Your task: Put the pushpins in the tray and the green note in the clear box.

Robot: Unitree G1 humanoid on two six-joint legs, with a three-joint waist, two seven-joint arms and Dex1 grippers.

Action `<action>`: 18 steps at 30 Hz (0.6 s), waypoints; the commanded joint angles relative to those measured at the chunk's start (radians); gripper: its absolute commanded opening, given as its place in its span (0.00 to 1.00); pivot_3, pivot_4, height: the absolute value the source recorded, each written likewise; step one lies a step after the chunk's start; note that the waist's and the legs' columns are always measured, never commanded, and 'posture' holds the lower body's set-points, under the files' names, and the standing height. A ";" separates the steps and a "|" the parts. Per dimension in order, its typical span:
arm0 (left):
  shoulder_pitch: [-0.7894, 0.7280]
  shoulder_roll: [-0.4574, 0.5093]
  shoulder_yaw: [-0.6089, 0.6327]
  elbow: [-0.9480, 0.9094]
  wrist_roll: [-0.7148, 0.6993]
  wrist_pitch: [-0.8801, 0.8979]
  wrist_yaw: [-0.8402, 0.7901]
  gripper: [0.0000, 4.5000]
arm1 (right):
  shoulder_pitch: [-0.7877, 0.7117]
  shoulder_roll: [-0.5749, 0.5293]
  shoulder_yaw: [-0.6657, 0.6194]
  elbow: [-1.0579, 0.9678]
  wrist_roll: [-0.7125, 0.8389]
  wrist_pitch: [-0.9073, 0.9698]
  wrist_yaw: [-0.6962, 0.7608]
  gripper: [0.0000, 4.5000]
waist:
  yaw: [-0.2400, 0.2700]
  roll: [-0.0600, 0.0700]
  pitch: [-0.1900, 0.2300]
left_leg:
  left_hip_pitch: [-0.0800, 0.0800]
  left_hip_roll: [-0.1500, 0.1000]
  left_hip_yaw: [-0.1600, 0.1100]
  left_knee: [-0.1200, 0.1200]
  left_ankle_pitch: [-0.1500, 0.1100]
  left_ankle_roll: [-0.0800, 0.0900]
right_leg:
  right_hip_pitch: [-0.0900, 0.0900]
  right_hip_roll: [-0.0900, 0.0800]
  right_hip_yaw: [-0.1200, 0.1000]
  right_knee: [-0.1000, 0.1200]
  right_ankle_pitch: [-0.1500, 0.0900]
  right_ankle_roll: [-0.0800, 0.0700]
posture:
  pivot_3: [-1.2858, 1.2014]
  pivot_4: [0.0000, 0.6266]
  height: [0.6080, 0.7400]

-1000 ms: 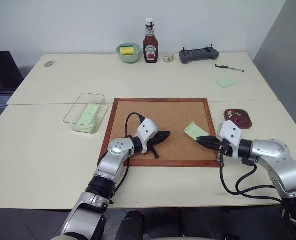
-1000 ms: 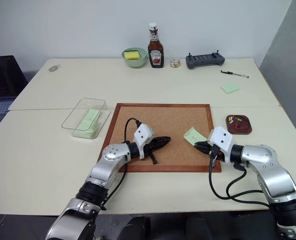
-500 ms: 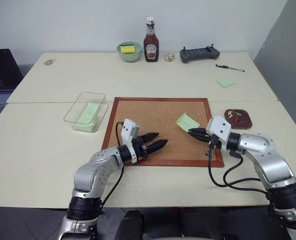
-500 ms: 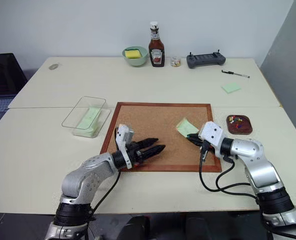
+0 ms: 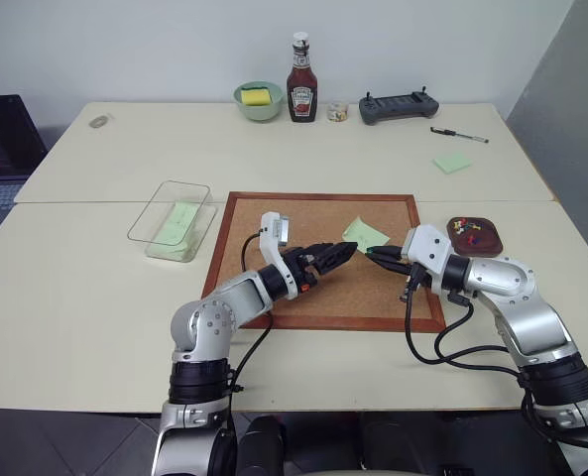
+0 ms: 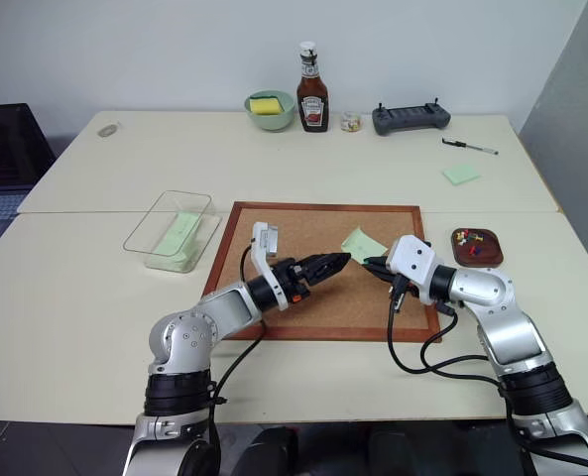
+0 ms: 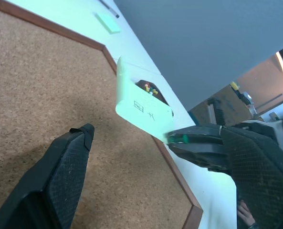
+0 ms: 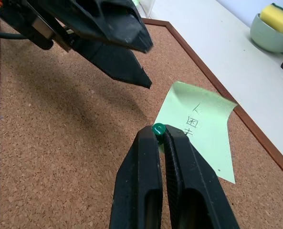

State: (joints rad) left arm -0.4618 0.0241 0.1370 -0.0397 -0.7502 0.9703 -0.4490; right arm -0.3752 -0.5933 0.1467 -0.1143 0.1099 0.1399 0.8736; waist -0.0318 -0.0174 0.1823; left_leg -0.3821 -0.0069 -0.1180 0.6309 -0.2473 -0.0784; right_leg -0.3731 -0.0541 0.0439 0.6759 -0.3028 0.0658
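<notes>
Over the cork board [image 5: 313, 260]: your right end effector [image 8: 158, 136] is clamped on a dark green pushpin [image 8: 158, 129] with the green note [image 5: 365, 234]. Left end effector [image 5: 335, 256] spread apart, just beside the note.

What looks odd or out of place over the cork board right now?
The green note is off the cork board, dangling from a green pushpin pinched in the right gripper, with the left gripper open beside it.

Your pale cream bench [image 5: 95, 297] carries a brown-framed corkboard [image 5: 318, 288], a clear plastic box [image 5: 171, 220] left of it and a maroon tray [image 5: 473, 234] right. Along the far edge you have a green bowl [image 5: 258, 100], ketchup bottle [image 5: 299, 93], dark controller [image 5: 397, 107], pen [image 5: 460, 135] and green sticky note [image 5: 451, 163].
</notes>
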 commanded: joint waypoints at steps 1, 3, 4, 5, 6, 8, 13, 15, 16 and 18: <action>-0.064 -0.036 0.018 0.056 -0.037 -0.021 -0.001 0.99 | -0.019 -0.007 -0.007 -0.058 0.003 -0.011 0.004 0.00 | 0.000 0.000 0.000 | 0.000 0.000 0.000 0.000 0.000 0.000 | 0.000 0.000 0.000 0.000 0.000 0.000 | 0.52 0.24 1.00; -0.095 -0.056 0.024 0.104 -0.035 -0.037 -0.007 0.99 | -0.020 -0.009 -0.007 -0.071 0.003 -0.005 0.004 0.00 | 0.000 -0.001 0.000 | 0.000 0.000 0.000 0.000 0.000 0.000 | 0.000 0.000 0.000 0.000 0.000 0.000 | 0.52 0.24 1.00; -0.108 -0.062 0.025 0.124 -0.034 -0.047 -0.012 0.99 | -0.022 -0.009 -0.007 -0.076 0.003 -0.003 0.005 0.00 | 0.000 -0.001 0.000 | 0.000 0.000 0.000 0.000 0.000 -0.001 | 0.000 0.000 0.000 0.000 0.000 0.000 | 0.52 0.24 1.00; -0.125 -0.073 0.028 0.152 -0.035 -0.058 -0.017 0.99 | -0.023 -0.010 -0.008 -0.081 0.004 0.001 0.005 0.00 | 0.000 -0.001 0.000 | 0.000 0.000 0.000 0.000 0.001 -0.001 | 0.000 0.000 0.000 0.000 0.000 0.000 | 0.52 0.24 1.00; -0.138 -0.081 0.028 0.175 -0.033 -0.068 -0.023 0.99 | -0.025 -0.011 -0.008 -0.085 0.005 0.005 0.005 0.00 | 0.000 -0.001 0.000 | 0.000 0.000 0.000 0.000 0.001 -0.002 | 0.000 0.000 0.000 0.000 0.000 0.000 | 0.52 0.24 1.00; -0.161 -0.098 0.034 0.215 -0.036 -0.082 -0.027 0.99 | -0.027 -0.013 -0.010 -0.092 0.007 0.012 0.005 0.00 | 0.000 -0.001 0.001 | 0.000 0.000 0.000 0.000 0.002 -0.003 | 0.000 0.000 0.000 -0.001 0.000 0.000 | 0.52 0.24 1.00; -0.207 -0.133 0.056 0.286 -0.051 -0.111 -0.038 0.99 | -0.029 -0.015 -0.012 -0.110 0.009 0.025 0.004 0.00 | 0.000 -0.001 0.001 | -0.001 0.000 0.000 0.000 0.002 -0.004 | 0.000 0.000 0.000 -0.001 0.000 0.000 | 0.52 0.24 1.00; -0.222 -0.145 0.066 0.310 -0.053 -0.123 -0.039 0.91 | -0.030 -0.016 -0.012 -0.115 0.010 0.028 0.004 0.00 | 0.000 -0.001 0.001 | -0.001 0.000 0.000 0.000 0.002 -0.004 | 0.000 0.000 0.000 -0.001 0.000 0.000 | 0.52 0.24 1.00; -0.226 -0.150 0.072 0.318 -0.057 -0.127 -0.038 0.89 | -0.030 -0.016 -0.012 -0.117 0.010 0.030 0.003 0.00 | 0.000 -0.001 0.001 | -0.001 0.000 0.000 0.000 0.002 -0.004 | 0.000 0.000 0.000 -0.001 0.000 0.000 | 0.52 0.24 1.00; -0.234 -0.157 0.085 0.330 -0.068 -0.127 -0.036 0.78 | -0.029 -0.016 -0.013 -0.122 0.010 0.034 0.001 0.00 | 0.000 -0.001 0.001 | -0.001 0.000 0.000 0.000 0.002 -0.004 | 0.000 0.000 0.000 -0.002 0.000 0.000 | 0.52 0.24 1.00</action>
State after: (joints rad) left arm -0.6719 -0.1188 0.2090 0.2887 -0.7862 0.8568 -0.4723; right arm -0.3843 -0.6025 0.1496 -0.1970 0.1090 0.1724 0.8749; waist -0.0316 -0.0187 0.1831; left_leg -0.3830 -0.0071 -0.1178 0.6307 -0.2452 -0.0821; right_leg -0.3733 -0.0542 0.0438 0.6743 -0.3028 0.0660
